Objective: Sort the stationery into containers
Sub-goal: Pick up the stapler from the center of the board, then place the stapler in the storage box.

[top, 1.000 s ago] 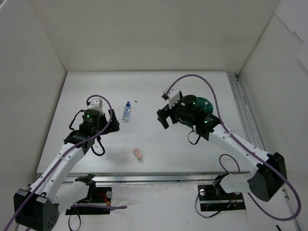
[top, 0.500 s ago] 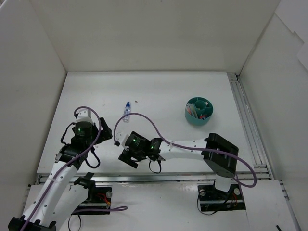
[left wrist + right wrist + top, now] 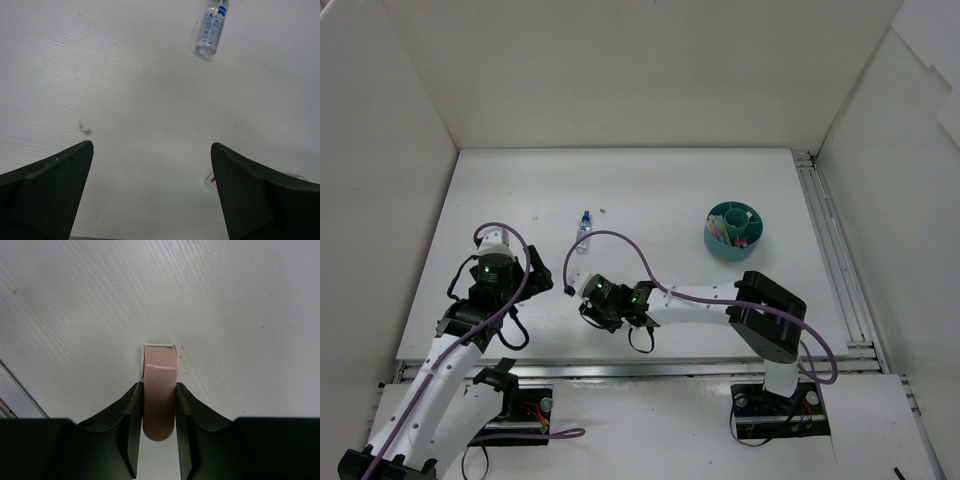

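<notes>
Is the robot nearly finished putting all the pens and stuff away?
Nearly, it looks like. Done: several colourful bits sit in the round teal plastic bowl. In hand: the right pincer is shut on the pink rounded eraser, down by the white table. Left: the small clear blue-capped bottle lies loose on the table, and the open left pincer holds nothing.

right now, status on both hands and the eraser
Right hand shut on eraser, low at the table. Left hand open, holding nothing. Bottle lies loose, off the line to the bowl.
</notes>
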Tool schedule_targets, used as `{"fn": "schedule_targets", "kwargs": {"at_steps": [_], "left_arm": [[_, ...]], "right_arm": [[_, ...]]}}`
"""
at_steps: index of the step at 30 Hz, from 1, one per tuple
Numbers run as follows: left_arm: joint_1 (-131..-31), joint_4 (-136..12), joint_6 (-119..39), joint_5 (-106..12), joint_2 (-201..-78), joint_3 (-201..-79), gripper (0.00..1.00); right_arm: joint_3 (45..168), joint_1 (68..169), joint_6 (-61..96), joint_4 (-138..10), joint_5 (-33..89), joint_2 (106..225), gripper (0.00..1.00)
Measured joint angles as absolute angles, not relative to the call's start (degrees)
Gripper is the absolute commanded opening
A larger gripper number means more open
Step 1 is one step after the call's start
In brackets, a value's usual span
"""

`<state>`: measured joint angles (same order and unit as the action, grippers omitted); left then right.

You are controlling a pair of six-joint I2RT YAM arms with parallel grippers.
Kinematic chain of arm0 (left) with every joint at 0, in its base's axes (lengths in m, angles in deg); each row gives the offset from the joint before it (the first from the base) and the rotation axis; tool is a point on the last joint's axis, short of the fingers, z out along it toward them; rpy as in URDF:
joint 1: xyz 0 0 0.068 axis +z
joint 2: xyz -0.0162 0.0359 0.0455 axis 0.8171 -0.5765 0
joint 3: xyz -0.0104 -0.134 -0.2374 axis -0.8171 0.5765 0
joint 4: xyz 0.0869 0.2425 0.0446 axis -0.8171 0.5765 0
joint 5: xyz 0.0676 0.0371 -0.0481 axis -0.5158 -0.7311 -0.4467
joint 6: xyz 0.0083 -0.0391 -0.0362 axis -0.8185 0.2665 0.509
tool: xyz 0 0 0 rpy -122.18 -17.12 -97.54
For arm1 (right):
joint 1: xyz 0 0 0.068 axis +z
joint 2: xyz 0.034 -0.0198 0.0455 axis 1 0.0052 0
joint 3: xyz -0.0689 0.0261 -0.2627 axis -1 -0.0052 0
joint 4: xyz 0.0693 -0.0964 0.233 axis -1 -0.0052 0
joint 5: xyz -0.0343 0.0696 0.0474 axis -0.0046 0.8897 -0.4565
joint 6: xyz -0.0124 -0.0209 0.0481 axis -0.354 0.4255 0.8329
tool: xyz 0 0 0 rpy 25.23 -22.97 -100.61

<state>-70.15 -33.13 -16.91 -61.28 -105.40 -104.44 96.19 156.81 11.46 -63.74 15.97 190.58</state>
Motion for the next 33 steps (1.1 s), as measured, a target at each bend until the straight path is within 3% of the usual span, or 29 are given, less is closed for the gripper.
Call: {"fn": "schedule_targets", "kwargs": {"at_steps": [9,19,28,33], "left_arm": [[-70.2,-33.5,-16.9,-61.3,-105.3,-104.4,1.0],[-70.2,-38.9,-21.2,-55.9,-111.9,-105.1,1.0],[-70.2,-43.3,-26.2,-51.6,-123.1,-112.1,1.0],[-70.0,-44.8,-27.8,-50.1,-129.1,-115.7,1.0]], "right_arm": [[93.9,148.6,11.8,-63.1,21.5,184.8,0.03],[92.5,118.0,11.8,-61.1,15.3,163.9,0.03],[95.1,95.4,10.5,-65.9,20.8,167.1,0.04],[96.7,89.4,7.3,-67.9,26.6,171.5,0.04]]}}
